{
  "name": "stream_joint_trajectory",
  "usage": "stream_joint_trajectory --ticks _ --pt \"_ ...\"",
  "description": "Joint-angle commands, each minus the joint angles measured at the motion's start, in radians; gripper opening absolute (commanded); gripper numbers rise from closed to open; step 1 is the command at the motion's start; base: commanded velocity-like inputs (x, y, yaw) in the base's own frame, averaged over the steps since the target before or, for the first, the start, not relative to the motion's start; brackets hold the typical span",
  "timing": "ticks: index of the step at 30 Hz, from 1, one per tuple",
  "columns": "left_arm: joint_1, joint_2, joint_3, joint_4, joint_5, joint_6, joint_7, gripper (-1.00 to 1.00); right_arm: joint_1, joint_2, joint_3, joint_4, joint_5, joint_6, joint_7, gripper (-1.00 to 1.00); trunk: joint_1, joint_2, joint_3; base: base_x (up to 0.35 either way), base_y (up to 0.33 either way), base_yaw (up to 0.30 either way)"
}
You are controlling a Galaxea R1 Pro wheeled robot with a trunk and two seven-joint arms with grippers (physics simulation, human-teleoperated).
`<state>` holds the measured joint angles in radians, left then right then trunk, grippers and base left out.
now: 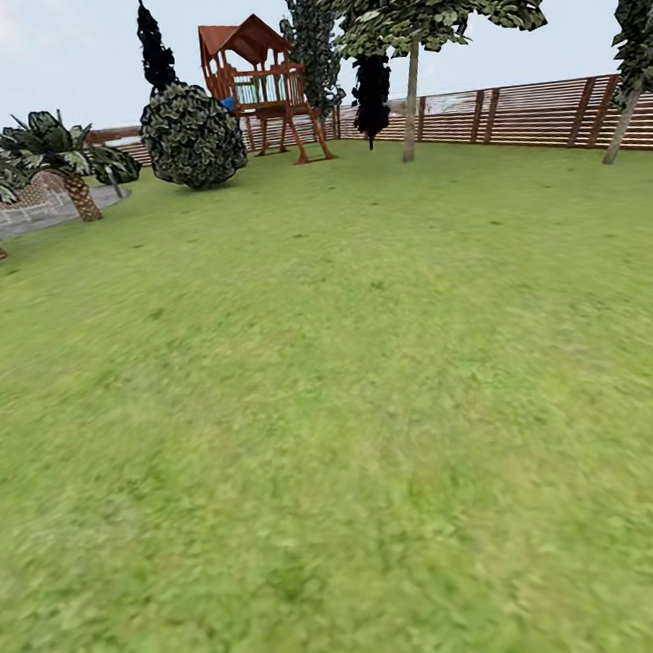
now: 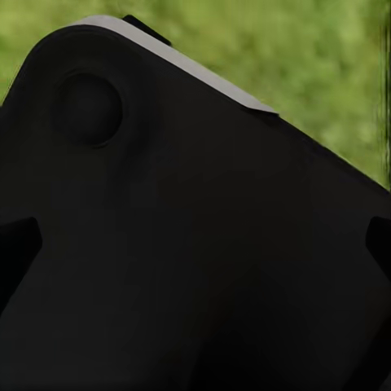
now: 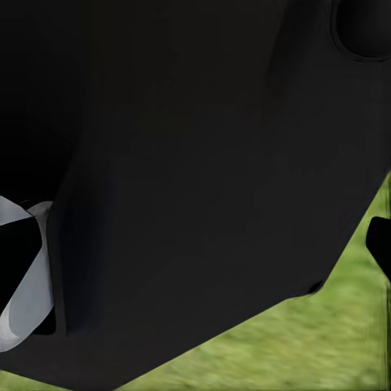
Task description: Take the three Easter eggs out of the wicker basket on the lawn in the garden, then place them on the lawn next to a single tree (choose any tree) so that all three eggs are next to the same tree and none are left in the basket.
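Lawn [image 1: 336,416] ahead; tree [image 1: 409,107] far off by fence [image 1: 545,112].

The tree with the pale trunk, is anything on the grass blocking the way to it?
Nothing visible does. Open lawn runs up to the tree by the fence. The round bush and play tower stand off to its left.

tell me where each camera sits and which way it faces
Head view: on the robot's head, facing forward over the lawn to the fence, play tower and a tree; no arm in it.
Left wrist view: on the left arm, a dark body part up close.
Right wrist view: on the right arm, the same kind of dark part.
Both wrist views share blurred grass at the edges.
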<state>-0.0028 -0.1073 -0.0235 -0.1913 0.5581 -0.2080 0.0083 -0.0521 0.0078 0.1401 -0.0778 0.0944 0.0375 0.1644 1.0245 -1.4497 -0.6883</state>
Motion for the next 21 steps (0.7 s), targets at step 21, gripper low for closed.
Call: stream_joint_trajectory --ticks 21 --pt "0.000 0.000 -0.003 0.001 0.006 -0.004 0.001 1.00 0.000 0.000 0.001 -0.002 0.010 0.004 0.002 1.00 0.001 0.000 -0.001 0.341 -0.017 0.000"
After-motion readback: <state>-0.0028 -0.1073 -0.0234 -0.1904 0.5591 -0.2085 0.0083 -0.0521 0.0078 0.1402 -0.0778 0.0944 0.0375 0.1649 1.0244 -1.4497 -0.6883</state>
